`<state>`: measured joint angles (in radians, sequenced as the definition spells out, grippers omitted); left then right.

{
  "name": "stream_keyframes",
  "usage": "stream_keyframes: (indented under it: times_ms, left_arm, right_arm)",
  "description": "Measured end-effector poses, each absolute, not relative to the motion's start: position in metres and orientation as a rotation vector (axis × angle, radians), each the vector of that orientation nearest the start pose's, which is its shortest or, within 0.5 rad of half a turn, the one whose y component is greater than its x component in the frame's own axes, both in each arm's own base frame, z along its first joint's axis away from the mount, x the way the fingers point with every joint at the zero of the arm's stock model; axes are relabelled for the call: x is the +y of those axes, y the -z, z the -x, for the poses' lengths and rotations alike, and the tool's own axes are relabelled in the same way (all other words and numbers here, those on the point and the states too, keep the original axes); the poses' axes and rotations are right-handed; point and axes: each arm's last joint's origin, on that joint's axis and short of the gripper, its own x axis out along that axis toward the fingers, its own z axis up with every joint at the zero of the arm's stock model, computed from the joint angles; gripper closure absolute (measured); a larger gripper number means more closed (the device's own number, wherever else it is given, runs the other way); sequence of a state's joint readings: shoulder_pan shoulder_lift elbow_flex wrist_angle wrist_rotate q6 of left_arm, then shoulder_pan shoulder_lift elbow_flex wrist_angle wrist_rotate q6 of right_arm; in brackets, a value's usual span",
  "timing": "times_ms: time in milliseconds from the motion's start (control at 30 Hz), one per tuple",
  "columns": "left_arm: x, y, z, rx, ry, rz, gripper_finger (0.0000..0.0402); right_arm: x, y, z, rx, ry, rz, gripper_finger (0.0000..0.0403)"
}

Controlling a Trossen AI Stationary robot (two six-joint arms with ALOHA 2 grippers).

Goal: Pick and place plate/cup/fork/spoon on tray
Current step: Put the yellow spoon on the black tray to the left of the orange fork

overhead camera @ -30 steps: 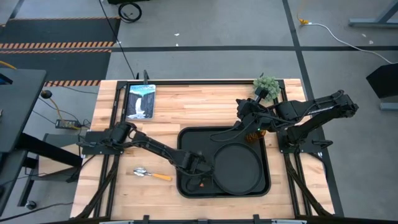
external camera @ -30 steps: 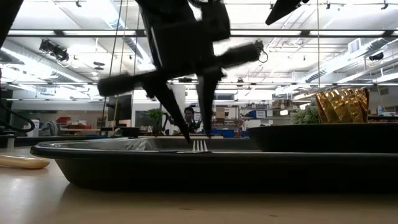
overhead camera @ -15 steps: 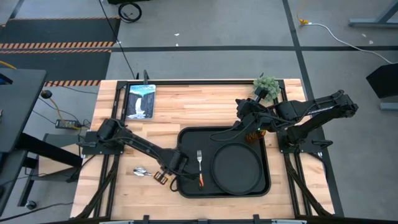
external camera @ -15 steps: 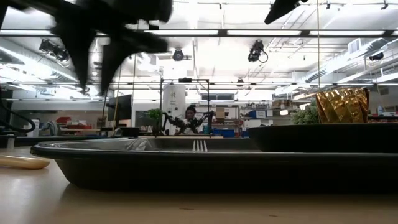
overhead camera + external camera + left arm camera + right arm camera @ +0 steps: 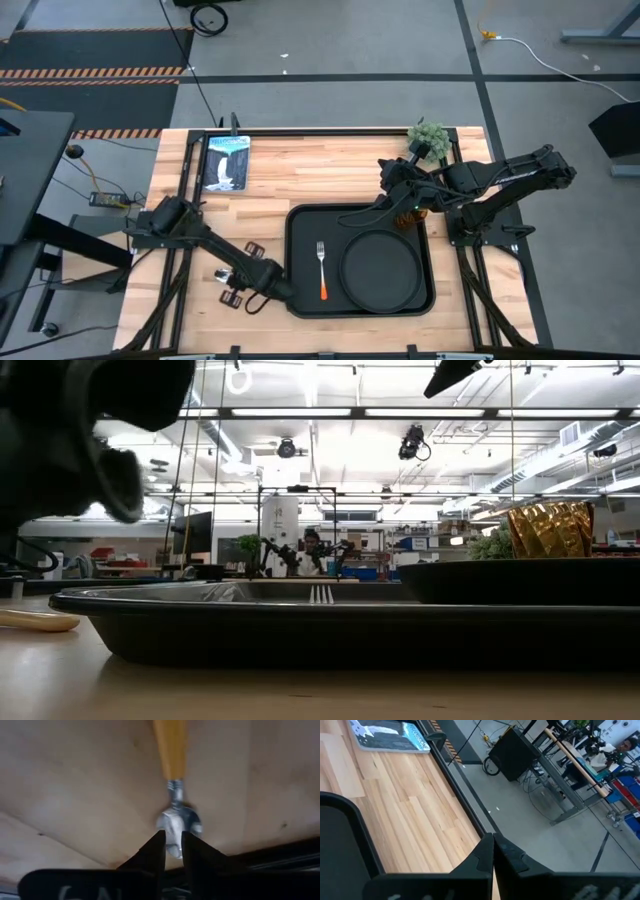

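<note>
- Since the earlier views the left gripper has pulled back off the tray, leaving the fork lying in it, and now sits low over the bare wood just outside the tray's left rim.
- The left arm runs from its base at the table's left edge diagonally toward the near left corner of the tray, stretched low with the wrist turned down at the tabletop.
- In the left wrist view its two dark fingers stand close together with only a narrow slit between them, and nothing is held.
- The spoon lies on the wood directly ahead of those fingertips, its silver bowl nearest them and its orange handle pointing away; in the high view the gripper covers only its handle.
- The right gripper waits over the far right corner of the tray; its fingers are pressed together in the right wrist view, empty.
- The cup stands just beside the right gripper at the tray's far right corner.
- The tray holds the plate in its right half and the fork in its left half, tines away from the near edge, well apart from the left gripper.
</note>
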<state>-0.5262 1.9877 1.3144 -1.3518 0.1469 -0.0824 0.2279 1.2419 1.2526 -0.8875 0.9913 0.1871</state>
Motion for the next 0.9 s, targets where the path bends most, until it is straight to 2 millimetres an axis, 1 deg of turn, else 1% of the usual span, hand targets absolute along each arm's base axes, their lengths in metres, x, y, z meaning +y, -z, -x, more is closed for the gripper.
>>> stream_keyframes:
  times_ms: [67,167,267,367,467,633,767,900]
  left_arm:
    - [-0.163,-0.15,-0.266,2.034,0.331,-0.323,0.0339]
    - [-0.165,-0.144,-0.266,2.0,0.228,-0.288,0.0341]
    - [-0.166,-0.139,-0.269,1.947,0.137,-0.228,0.0331]
    - [-0.17,-0.138,-0.271,1.921,0.14,-0.176,0.0308]
    - [-0.174,-0.138,-0.268,1.941,0.151,-0.139,0.0277]
    - [-0.175,-0.139,-0.263,1.981,0.141,-0.157,0.0228]
    - [-0.177,-0.137,-0.267,1.911,0.142,-0.173,0.0207]
    - [-0.179,-0.136,-0.272,1.856,0.144,-0.17,0.02]
  right_arm:
    - [0.029,-0.352,-0.232,0.657,0.773,0.34,0.0392]
    - [0.029,-0.353,-0.233,0.645,0.774,0.332,0.0392]
    - [0.029,-0.353,-0.234,0.642,0.772,0.333,0.0392]
    - [0.029,-0.353,-0.234,0.645,0.77,0.34,0.0392]
    - [0.029,-0.353,-0.234,0.645,0.77,0.341,0.0392]
    - [0.029,-0.353,-0.234,0.645,0.77,0.341,0.0392]
    - [0.029,-0.354,-0.234,0.639,0.771,0.336,0.0392]
    - [0.029,-0.354,-0.234,0.639,0.771,0.336,0.0392]
